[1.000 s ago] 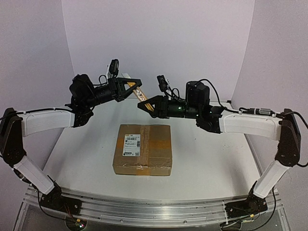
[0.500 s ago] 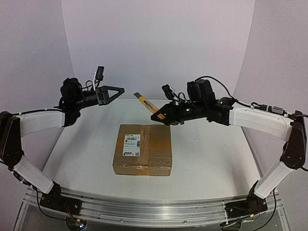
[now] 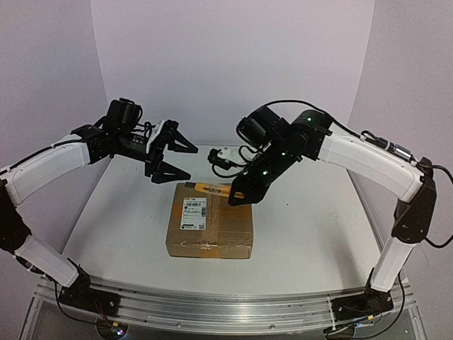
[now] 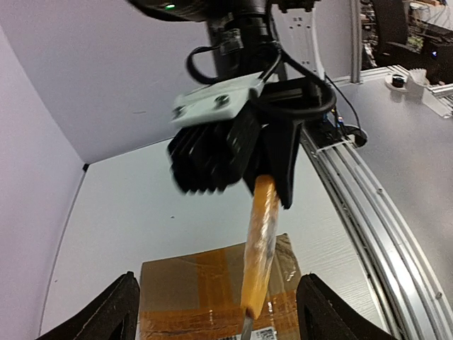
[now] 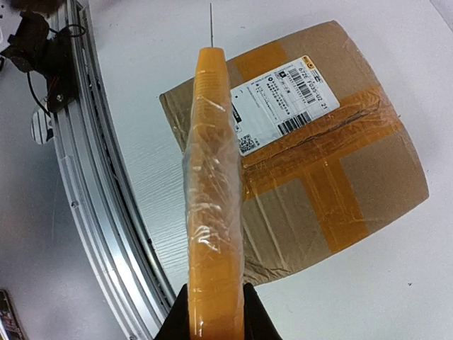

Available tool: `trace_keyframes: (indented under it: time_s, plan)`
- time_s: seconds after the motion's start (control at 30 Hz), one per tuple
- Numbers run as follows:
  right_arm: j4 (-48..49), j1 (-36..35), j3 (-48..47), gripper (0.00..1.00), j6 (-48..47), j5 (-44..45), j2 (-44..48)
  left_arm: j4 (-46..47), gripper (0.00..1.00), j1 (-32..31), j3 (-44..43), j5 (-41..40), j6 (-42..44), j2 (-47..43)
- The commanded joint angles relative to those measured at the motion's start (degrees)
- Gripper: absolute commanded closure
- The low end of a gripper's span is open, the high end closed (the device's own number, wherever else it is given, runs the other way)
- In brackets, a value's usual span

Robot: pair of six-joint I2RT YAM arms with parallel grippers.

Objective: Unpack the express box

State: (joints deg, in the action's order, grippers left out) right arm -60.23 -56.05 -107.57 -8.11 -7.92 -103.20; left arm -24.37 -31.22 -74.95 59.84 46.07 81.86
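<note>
So the handoff is done: a second ago both grippers were bunched together in the upper middle of the overhead view with the knife between them. Now the left gripper has let go. Its jaws stand wide apart with nothing in them, still moving left of centre, near the box's far-left corner. The right gripper is clenched on the handle end of the orange knife and has swung down from up high to hang right over the far edge of the box. The box hasn't budged: it sits flat on the table in the middle of the overhead frame, a bit below centre, with its white label on the left half and the flaps shut. In the right wrist view the knife runs straight up the frame with a thin blade poking out at the top, and the crossed tan tape shows to its right. Whether the tip touches the cardboard, I can't tell. My read — the knife is now in the right gripper and the left is coming back to its blade end, so handing it back looks like the next step. Nothing looks cut yet, so the unpacking has barely started.
</note>
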Motion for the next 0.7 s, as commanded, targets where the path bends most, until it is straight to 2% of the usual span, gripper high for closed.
trace_keyframes:
  time_s: [0.0,0.13,0.3,0.43,0.67]
  plan:
    - [-3.2,-1.2,-7.9,1.00,-8.0,4.4,-2.7,-17.8,0.25,-2.0,-4.5,-0.2,11.1,2.6]
    - [-2.8,-1.9,-10.7,1.00,-9.4,4.3,-4.0,-21.5,0.27,-3.0,-5.0,-0.4,10.8,3.8]
    - [-2.3,-2.8,-11.7,1.00,-10.4,3.6,-4.4,-17.4,0.42,-3.1,-5.6,-4.0,6.6,5.3]
    - [-2.2,-2.9,-11.5,1.00,-10.3,3.2,-3.9,-16.3,0.67,-3.1,-6.2,-4.0,6.4,5.1]
    - [-2.2,-2.9,-10.1,1.00,-9.3,3.6,-3.4,-16.4,0.99,-3.1,-5.8,-1.1,6.4,4.3]
